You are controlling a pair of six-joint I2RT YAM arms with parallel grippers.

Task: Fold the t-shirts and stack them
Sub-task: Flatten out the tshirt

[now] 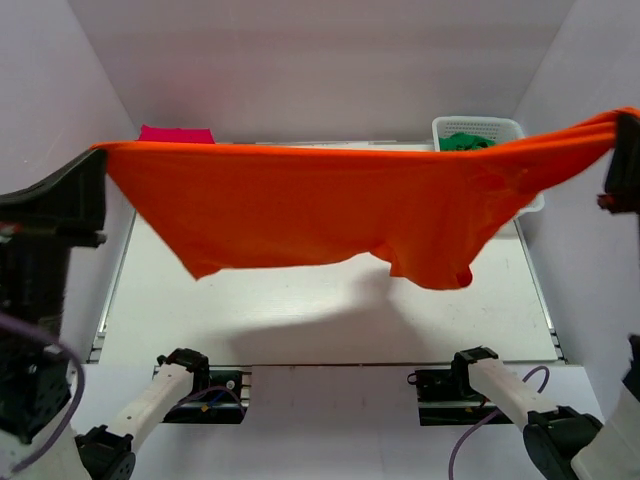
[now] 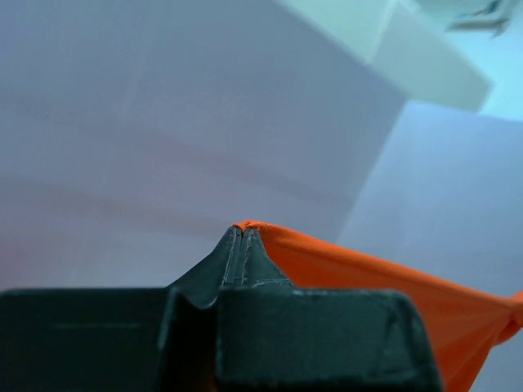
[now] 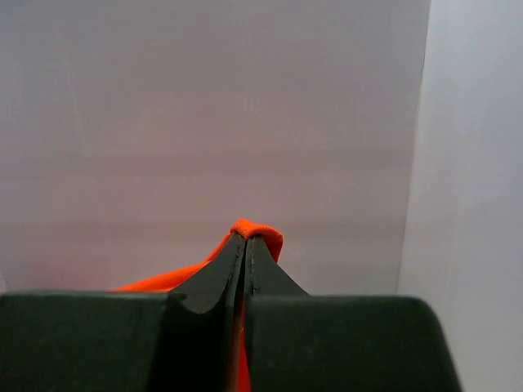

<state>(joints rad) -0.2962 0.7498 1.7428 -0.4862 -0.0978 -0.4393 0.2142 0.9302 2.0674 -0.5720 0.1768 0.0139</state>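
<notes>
The bright orange-red t-shirt hangs stretched in the air across the whole table, held high at both ends, its lower edge and a sleeve drooping above the white tabletop. My left gripper is shut on its left corner; in the left wrist view the cloth runs off to the right from the pinched tips. My right gripper is shut on its right corner; in the right wrist view a fold of orange cloth pokes out over the closed tips.
A magenta t-shirt lies at the back left of the table. A white basket at the back right holds a green shirt. White walls enclose the table on the left, back and right.
</notes>
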